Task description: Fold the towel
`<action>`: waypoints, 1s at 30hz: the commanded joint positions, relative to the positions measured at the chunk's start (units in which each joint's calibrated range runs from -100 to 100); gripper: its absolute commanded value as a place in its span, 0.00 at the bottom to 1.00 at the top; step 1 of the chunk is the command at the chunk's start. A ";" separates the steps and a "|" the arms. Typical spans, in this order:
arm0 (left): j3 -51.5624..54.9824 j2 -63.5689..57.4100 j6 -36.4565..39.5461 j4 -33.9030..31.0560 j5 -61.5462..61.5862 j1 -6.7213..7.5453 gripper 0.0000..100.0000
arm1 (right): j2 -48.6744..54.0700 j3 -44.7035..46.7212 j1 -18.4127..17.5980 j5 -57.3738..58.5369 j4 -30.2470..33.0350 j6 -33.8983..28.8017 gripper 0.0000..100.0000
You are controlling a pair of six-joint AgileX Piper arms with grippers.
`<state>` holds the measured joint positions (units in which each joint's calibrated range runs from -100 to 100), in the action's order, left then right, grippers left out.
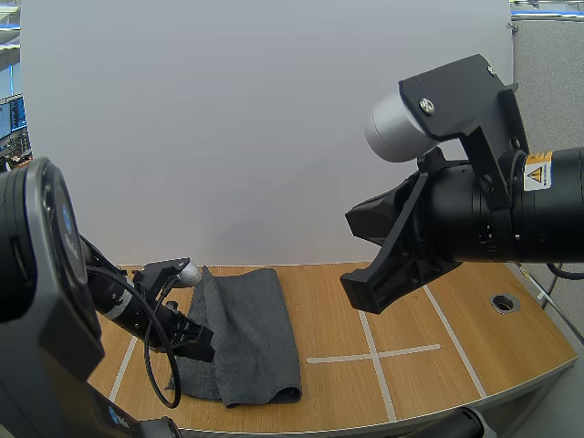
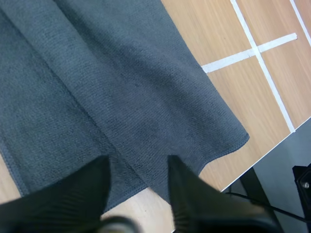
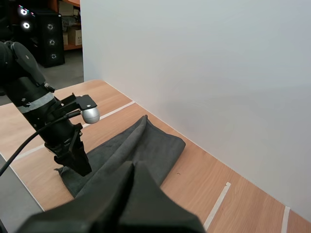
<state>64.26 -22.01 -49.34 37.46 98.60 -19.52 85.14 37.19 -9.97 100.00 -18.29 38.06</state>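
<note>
A dark grey towel [image 1: 246, 333] lies folded into a long strip on the left part of the wooden table [image 1: 411, 319]. One layer overlaps another along a lengthwise edge [image 2: 92, 121]. My left gripper [image 1: 193, 342] hovers low over the towel's near left side. Its fingers [image 2: 77, 194] stand apart and open above the towel's front hem, with nothing between them. My right gripper [image 1: 351, 251] hangs high above the table's middle, well off the towel [image 3: 141, 150]. Its fingers lie together as one dark wedge [image 3: 133, 167], shut on nothing. From there the left gripper [image 3: 77, 162] shows at the towel's near corner.
White tape lines [image 1: 374, 354] form a cross on the table to the right of the towel. A round cable hole [image 1: 504, 302] sits at the far right. The table's front edge [image 2: 262, 155] runs close to the towel's corner. A white wall [image 1: 274, 137] backs the table.
</note>
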 commanded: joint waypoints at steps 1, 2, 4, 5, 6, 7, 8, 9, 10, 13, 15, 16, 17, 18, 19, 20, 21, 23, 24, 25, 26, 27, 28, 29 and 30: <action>-0.65 1.61 4.12 0.24 1.40 -0.11 1.00 | 0.57 0.09 -0.51 0.00 -0.05 -0.09 0.00; -0.65 2.12 4.79 0.14 1.40 -0.11 1.00 | 0.57 0.09 -0.61 0.00 -0.16 -0.09 0.00; -0.65 3.01 5.54 0.14 1.40 -0.11 1.00 | 0.57 0.09 -0.69 0.00 -0.25 0.13 0.00; -0.65 3.46 6.20 0.14 1.40 -0.11 1.00 | 0.57 0.09 -0.81 0.00 -0.30 0.23 0.00; -0.65 3.79 6.60 0.00 1.40 -0.11 1.00 | 0.57 0.09 -0.89 0.00 -0.30 0.23 0.00; -0.65 4.40 7.09 -0.15 1.40 -0.11 1.00 | 0.57 0.09 -1.00 0.00 -0.52 0.23 0.00; -0.65 5.06 7.44 -0.03 1.40 -0.11 1.00 | 0.57 0.09 -1.00 0.00 -0.52 0.23 0.00; -0.65 5.28 7.45 -0.02 1.40 -0.11 1.00 | 0.57 0.09 -0.98 0.00 -0.64 0.23 0.00; -0.65 6.14 7.98 0.20 1.40 0.19 1.00 | 0.57 0.09 -0.98 0.00 -0.76 0.23 0.00; -0.65 7.82 8.90 0.36 1.40 1.38 1.00 | 0.57 0.09 -0.98 0.00 -1.59 0.32 0.00; -0.65 9.00 10.44 -0.04 -1.77 2.41 1.00 | 0.57 0.09 -0.98 0.00 -1.59 0.32 0.00; -0.65 9.69 10.78 -0.04 -2.68 2.92 1.00 | 0.57 0.09 -0.98 0.00 -1.59 0.32 0.00; -0.65 10.11 11.04 -0.04 -2.94 3.29 1.00 | 0.57 0.09 -0.98 0.00 -1.59 0.32 0.00; -0.65 10.95 11.40 -0.04 -3.78 3.90 1.00 | 0.57 0.09 -0.98 0.00 -1.59 0.32 0.00; -0.65 11.53 11.63 -0.04 -4.93 4.32 1.00 | 0.57 0.09 -0.98 0.00 -1.59 0.32 0.00; -0.65 12.25 11.99 -0.04 -6.31 4.71 1.00 | 0.57 0.09 -0.98 0.00 -1.59 0.32 0.00; -0.65 12.65 12.24 -0.04 -7.44 4.85 1.00 | 0.57 0.09 -0.98 0.00 -1.59 0.32 0.00; -0.65 13.69 12.46 -0.04 -8.66 4.93 1.00 | 0.57 0.09 -0.98 0.00 -1.59 0.32 0.00; -0.65 14.18 12.46 -0.04 -8.67 4.93 1.00 | 0.57 0.09 -0.98 0.00 -1.59 0.32 0.00; -0.65 14.75 12.46 0.07 -8.67 4.93 1.00 | 0.57 0.09 -0.98 0.00 -1.59 0.32 0.00; -0.65 15.34 12.46 0.34 -8.10 4.93 1.00 | 0.57 0.09 -0.98 0.00 -1.59 0.32 0.00; -0.65 15.92 12.46 0.91 -7.16 4.93 1.00 | 0.57 0.09 -0.98 0.00 -1.59 0.32 0.00; -0.65 16.32 12.33 1.33 -6.70 4.93 1.00 | 0.57 0.09 -0.98 0.00 -1.59 0.32 0.00; -0.65 16.62 12.08 1.67 -6.67 4.93 0.99 | 0.57 0.09 -0.98 0.00 -1.59 0.32 0.00; -0.74 16.94 11.81 1.79 -6.83 4.93 0.98 | 0.57 0.09 -0.98 0.00 -1.59 0.32 0.00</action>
<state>64.04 -7.17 -37.25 37.12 90.56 -14.85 85.14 37.19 -10.91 100.00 -19.59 38.06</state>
